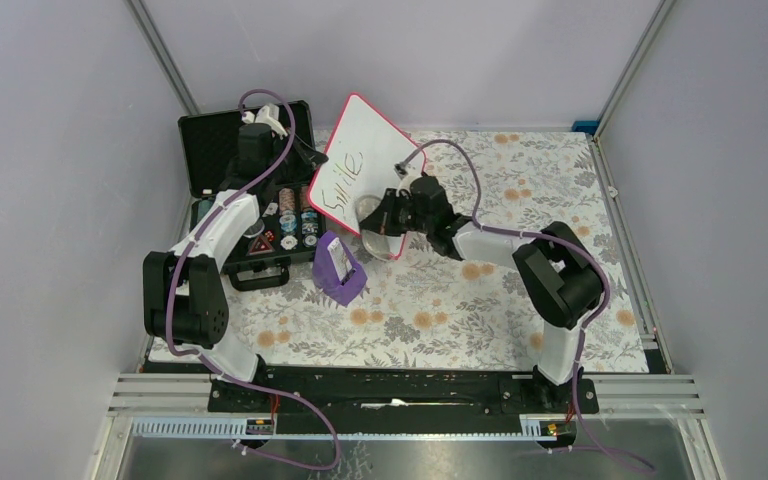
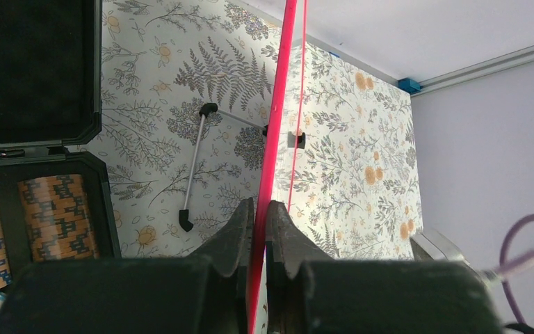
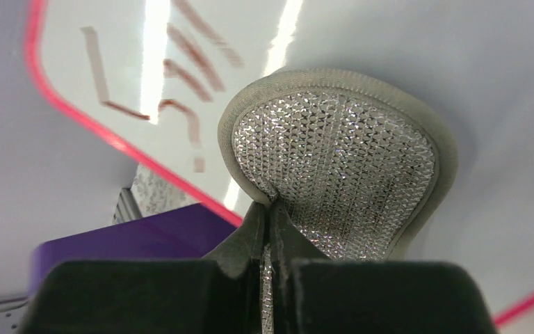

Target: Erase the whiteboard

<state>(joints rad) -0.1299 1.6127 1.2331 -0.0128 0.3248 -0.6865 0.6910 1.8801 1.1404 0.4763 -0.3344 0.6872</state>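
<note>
Whiteboard (image 1: pixel 375 140) stood tilted up on the floral worktop (image 1: pixel 520 290), just beside the open black case (image 1: pixel 210 140). Dark handwriting (image 1: pixel 345 182) read "Smile". Left pincer (image 2: pixel 259 209) was clamped on its pink rim. Right pincer (image 3: pixel 270 209) was clamped on a silver mesh pad (image 3: pixel 334 153) at the board face, near the purple holder (image 1: pixel 340 272).

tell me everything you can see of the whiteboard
The whiteboard is a flat white panel with a thin red-pink rim and rounded corners, bearing dark handwriting. It stands tilted up beside the black case. The left end effector pinches its rim; the right end effector holds a silvery mesh pad at its face.
</note>
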